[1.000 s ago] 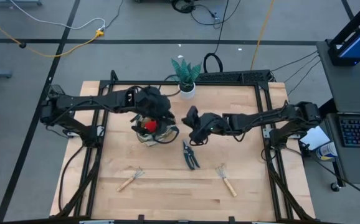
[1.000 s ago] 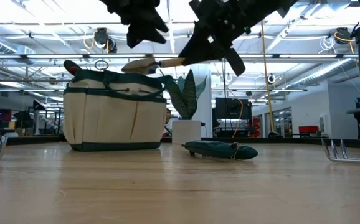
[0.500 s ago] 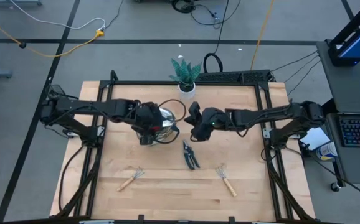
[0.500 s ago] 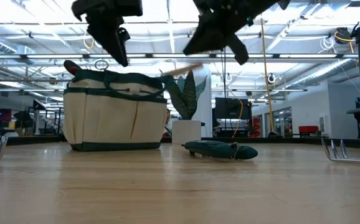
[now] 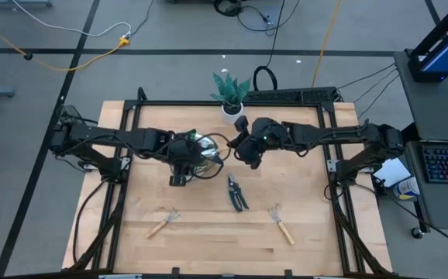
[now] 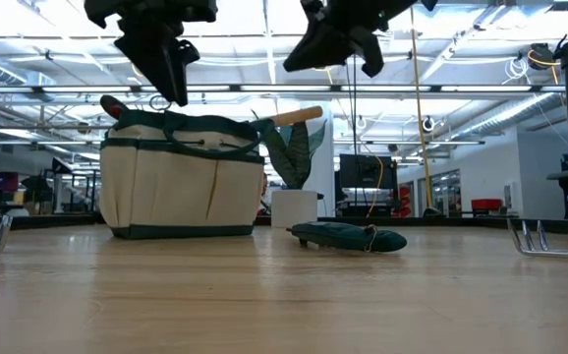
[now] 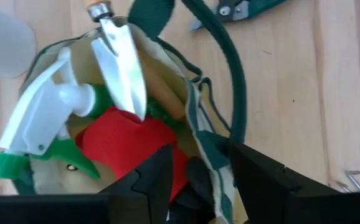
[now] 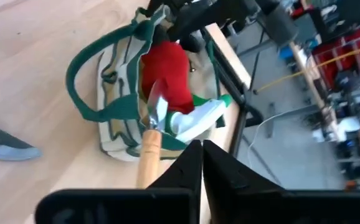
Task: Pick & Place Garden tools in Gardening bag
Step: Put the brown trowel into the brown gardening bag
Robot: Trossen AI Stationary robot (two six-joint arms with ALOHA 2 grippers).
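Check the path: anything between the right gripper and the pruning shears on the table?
Nothing visible. The right gripper hangs shut above the table beside the gardening bag; the pruning shears lie flat on bare wood nearer the front edge. The two rakes lie farther forward, off that line.

Bag (image 5: pixel 201 151) mouth crowded: trowel (image 7: pixel 123 65), spray bottle (image 7: pixel 40 118) and red glove (image 7: pixel 127 146) inside, looped handles (image 7: pixel 220 68) arching over. Left gripper (image 5: pixel 179 172) at the near rim, right gripper (image 5: pixel 243 151) just beside the bag. Open tabletop (image 5: pixel 216 232) in front, broken by shears (image 5: pixel 237 194) and two rakes (image 5: pixel 164 222) (image 5: pixel 280 223). Potted plant (image 5: pixel 231 94) behind.
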